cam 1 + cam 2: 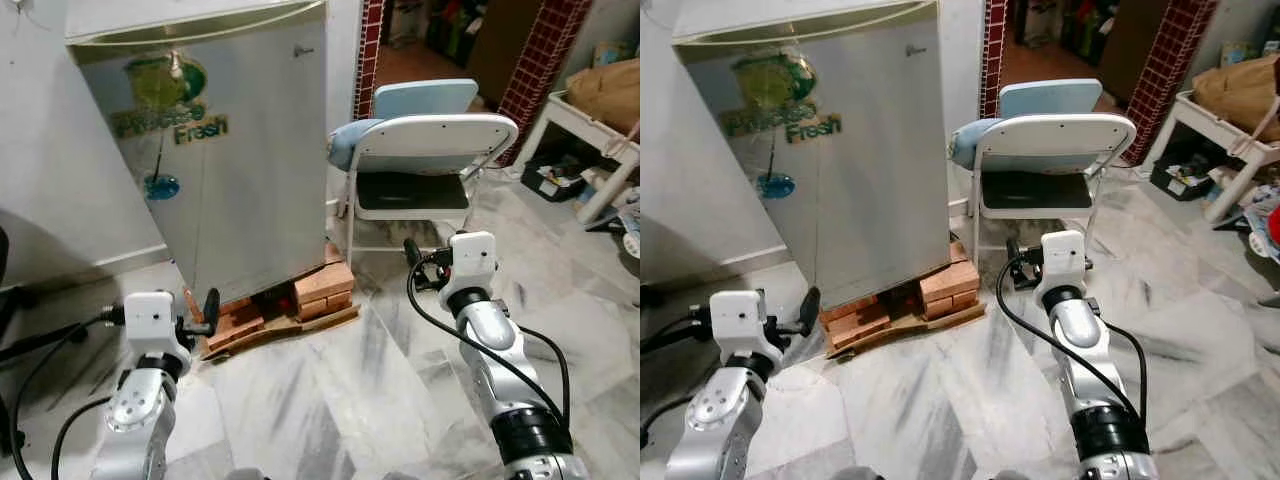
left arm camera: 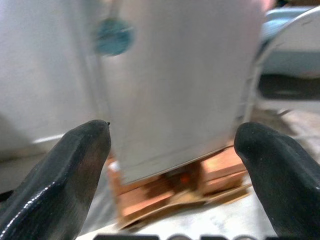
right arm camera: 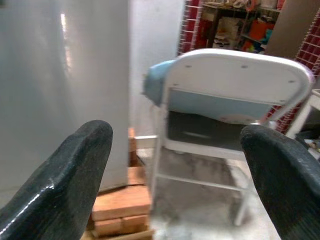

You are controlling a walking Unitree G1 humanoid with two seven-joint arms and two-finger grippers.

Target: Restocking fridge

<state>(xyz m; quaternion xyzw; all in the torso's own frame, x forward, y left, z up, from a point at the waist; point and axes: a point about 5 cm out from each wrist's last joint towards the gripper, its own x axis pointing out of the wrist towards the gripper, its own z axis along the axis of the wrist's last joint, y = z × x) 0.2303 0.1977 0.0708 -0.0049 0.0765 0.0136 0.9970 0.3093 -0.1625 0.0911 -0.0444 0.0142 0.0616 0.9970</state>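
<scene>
While raised on rough red bricks [image 1: 322,287], boxy brushed-silver fridge [image 1: 240,160] closed | left gripper [image 2: 172,165] spread wide, empty | right gripper [image 3: 180,172] spread wide, facing white metal folding chair [image 3: 235,100]

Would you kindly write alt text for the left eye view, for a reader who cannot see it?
A small silver fridge, door shut, stands on bricks before the robot, a white folding chair to its right. Both arms are raised over the marble floor: left gripper near the bricks, right gripper by the chair.
</scene>
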